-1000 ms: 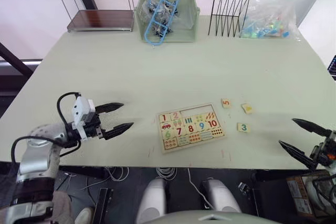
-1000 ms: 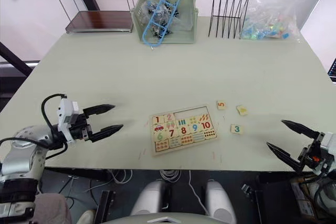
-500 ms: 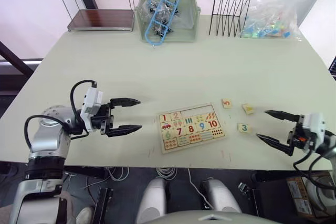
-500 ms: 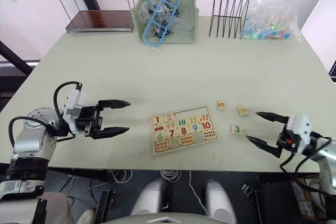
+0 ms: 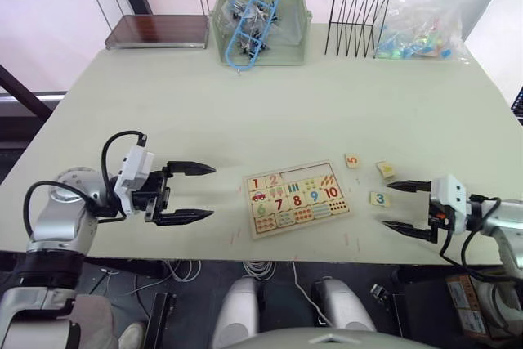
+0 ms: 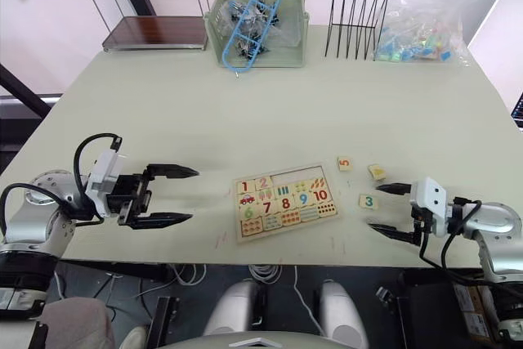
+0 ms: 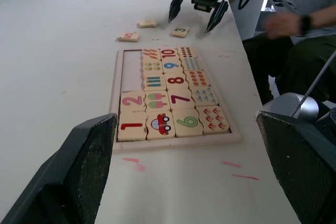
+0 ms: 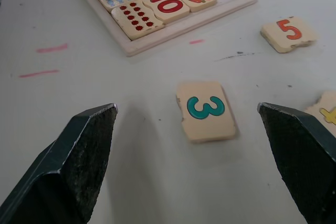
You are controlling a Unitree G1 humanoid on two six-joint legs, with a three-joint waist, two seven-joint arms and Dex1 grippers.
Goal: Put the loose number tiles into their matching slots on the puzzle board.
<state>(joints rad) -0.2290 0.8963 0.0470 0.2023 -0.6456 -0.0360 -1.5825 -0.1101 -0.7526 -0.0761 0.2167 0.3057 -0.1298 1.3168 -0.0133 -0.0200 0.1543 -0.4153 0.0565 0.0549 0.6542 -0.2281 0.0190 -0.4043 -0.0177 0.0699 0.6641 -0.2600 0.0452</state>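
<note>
Left pincer wide open, empty, hovering over the worktop just left of the puzzle board. Board has 1 and 2 seated; rest of that row bare. Tile 5 near board's right end, yellow-digit tile beyond it, tile 3 below those. Right pincer wide open, empty, tips just right of tile 3, not touching.

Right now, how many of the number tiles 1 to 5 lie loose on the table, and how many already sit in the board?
Loose on the table: 3 (5 tile, yellow-digit tile, 3 tile)
Seated in the puzzle board: 2 (1 tile, 2 tile)
Total: 5
</note>
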